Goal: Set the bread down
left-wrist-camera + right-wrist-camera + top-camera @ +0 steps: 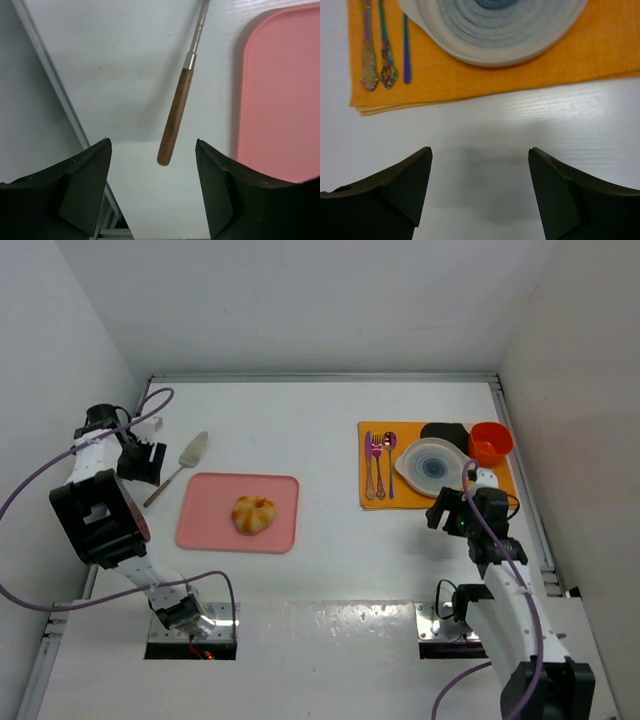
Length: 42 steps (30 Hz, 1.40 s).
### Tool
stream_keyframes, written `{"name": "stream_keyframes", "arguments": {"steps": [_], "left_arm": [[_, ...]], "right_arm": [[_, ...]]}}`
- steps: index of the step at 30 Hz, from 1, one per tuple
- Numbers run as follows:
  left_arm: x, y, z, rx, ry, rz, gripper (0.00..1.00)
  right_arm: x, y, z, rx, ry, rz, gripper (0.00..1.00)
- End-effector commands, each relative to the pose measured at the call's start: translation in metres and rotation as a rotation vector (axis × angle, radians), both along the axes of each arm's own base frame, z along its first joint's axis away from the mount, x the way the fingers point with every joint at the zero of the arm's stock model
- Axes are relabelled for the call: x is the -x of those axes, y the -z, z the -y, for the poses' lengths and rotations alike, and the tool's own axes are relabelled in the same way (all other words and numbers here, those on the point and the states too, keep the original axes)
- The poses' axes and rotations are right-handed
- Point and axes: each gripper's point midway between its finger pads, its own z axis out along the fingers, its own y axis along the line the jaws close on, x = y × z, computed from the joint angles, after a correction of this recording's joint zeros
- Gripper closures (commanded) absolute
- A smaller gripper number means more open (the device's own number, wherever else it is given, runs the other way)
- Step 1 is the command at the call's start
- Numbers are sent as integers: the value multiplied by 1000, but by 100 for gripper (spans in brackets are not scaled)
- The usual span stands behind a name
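So the bread [254, 514], a small round golden-brown bun with a knotted, lobed top, sits pretty much in the middle of a flat pink plastic tray [200, 530] on the left half of the white surface [330, 450]. Nothing is touching it. The left claw [150, 455] is wide open and empty, off to the tray's left, hanging right over the wooden handle of a metal-bladed cake server [175, 120]. The right claw [445, 510] is gaping open and empty too, just at the near edge of an orange fabric placemat [500, 480]. That mat carries a white plate with blue-grey rings [432, 466], shiny iridescent cutlery [378, 465], an orange cup [490, 443] and something black [445, 432] I can't identify. My guess is the plate's the target, and it's well apart from the bun, so that's a long carry. What I'd worry about:

- squeezing too hard and squashing a soft bun
- fingers sliding off those rounded lobes
- dragging the light tray along
- the left claw clipping the server on its way over

Orientation-wise it's knot side up, and basically round from above, so I see no real long axis to line up with.
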Motion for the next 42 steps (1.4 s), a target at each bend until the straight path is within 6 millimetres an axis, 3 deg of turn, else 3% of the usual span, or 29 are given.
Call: {"name": "stream_keyframes", "arguments": {"steps": [1, 7, 8, 9, 10, 13, 17, 18, 20, 21, 22, 24, 26, 30, 32, 33, 36, 37, 38, 42], "left_arm": [[-16, -2, 22, 34, 161, 10, 27], [-31, 18, 30, 57, 240, -81, 27], [-29, 27, 29, 66, 236, -114, 27], [-28, 31, 27, 60, 232, -128, 27], [-26, 31, 22, 34, 222, -143, 27], [-11, 45, 10, 17, 184, -192, 30], [-2, 53, 5, 31, 172, -199, 36], [1, 57, 8, 44, 189, -207, 36], [3, 63, 14, 74, 196, -212, 44], [2, 64, 15, 81, 198, -208, 47], [3, 68, 16, 88, 198, -220, 51], [8, 75, 18, 103, 190, -240, 53], [12, 80, 20, 105, 198, -248, 54], [1, 78, 22, 120, 208, -201, 55], [-4, 77, 23, 135, 189, -190, 57], [-7, 74, 22, 129, 189, -180, 63], [-9, 75, 21, 136, 170, -180, 80], [-9, 75, 21, 136, 170, -180, 95], [-9, 75, 22, 139, 161, -180, 100], [-12, 47, 5, 26, 186, -142, 100]], "right_arm": [[-16, -28, -20, 53, -122, 44, 22], [-40, -55, -58, 72, -246, 82, 22], [-43, -66, -73, 72, -292, 101, 22], [-44, -57, -79, 77, -313, 60, 22], [-46, -67, -95, 73, -360, 74, 22], [-62, -75, -114, 72, -398, 88, 22], [-75, -83, -168, 22, -500, 112, 22], [-75, -73, -181, 27, -533, 86, 22], [-86, -76, -206, 6, -562, 99, 22], [-87, -64, -217, 2, -578, 75, 22], [-94, -71, -228, -29, -589, 104, 22], [-101, -53, -247, -50, -597, 64, 22], [-110, -48, -259, -72, -599, 55, 22], [-126, -34, -283, -98, -600, 32, 24], [-127, -15, -292, -93, -612, -8, 24], [-132, -23, -303, -110, -629, 9, 24], [-138, -11, -314, -120, -625, -16, 25], [-139, -6, -320, -136, -613, -31, 27], [-140, -5, -321, -141, -605, -30, 28], [-135, 5, -333, -152, -594, -43, 33]]}}
